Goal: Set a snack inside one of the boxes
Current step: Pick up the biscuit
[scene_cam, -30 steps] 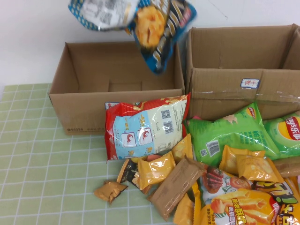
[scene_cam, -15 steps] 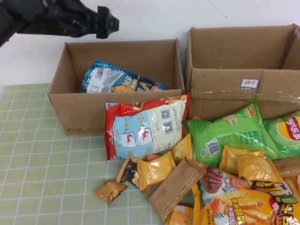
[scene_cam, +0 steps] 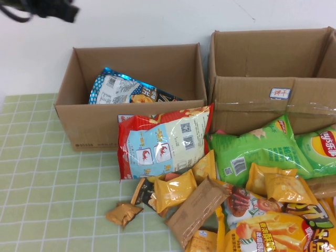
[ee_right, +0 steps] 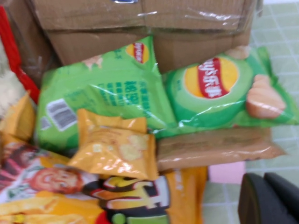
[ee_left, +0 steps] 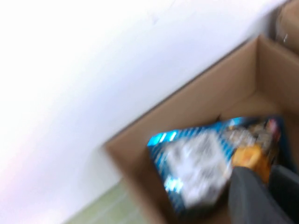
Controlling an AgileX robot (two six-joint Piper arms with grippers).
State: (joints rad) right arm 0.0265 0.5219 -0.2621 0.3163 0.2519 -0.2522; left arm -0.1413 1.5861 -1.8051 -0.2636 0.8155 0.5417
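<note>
While the blue chip bag (scene_cam: 131, 92) had been dangling in the air above the small cardboard box (scene_cam: 94, 123) a second earlier, it now lay inside that box, leaning against the back-left part of the interior with its white panel facing up. Half a second before, the left claw (scene_cam: 65, 11) had hung over the box's back wall; by this moment it had pulled away to a spot above and to the left of the box, almost out of the high view, and carried nothing. Its fingers were nearly together. The left wrist view looked down on the bag in the box, which agrees. The right claw (ee_right: 266, 198) was parked low, well right of the small box, beside the green bags (ee_right: 117, 88) on the table (scene_cam: 42, 199); its fingers were shut. Judging by this, the task looked done: the drop had landed, and only the arm's retreat remained.
</note>
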